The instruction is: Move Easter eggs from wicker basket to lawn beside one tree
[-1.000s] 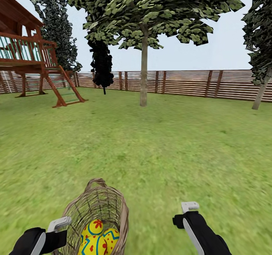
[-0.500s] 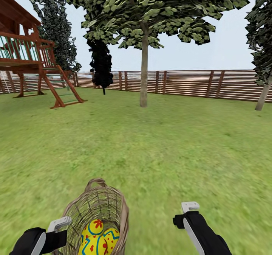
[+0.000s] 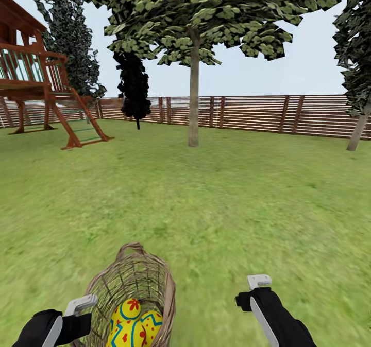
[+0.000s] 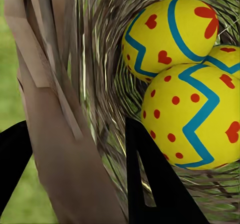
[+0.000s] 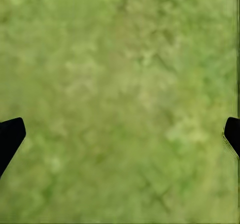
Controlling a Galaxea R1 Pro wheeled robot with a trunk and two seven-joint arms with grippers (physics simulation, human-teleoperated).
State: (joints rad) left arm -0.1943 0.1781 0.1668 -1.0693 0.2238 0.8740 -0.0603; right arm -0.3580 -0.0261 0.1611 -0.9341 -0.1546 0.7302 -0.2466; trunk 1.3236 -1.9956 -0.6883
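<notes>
Head view has swung slightly, playhouse [image 3: 36,79] sliding leftward; left gripper [image 4: 75,174] fingers still clamp the wicker basket [image 3: 131,285] rim, three Easter eggs [image 4: 192,114] inside; right gripper [image 5: 120,134] fingers spread wide over lawn [image 3: 232,192].

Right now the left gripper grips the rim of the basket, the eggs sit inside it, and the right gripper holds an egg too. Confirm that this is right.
Not quite. The right gripper holds nothing: the right wrist view shows its fingers wide apart over bare lawn. The rest stands: the left gripper straddles the basket rim, and the eggs lie inside.
</notes>
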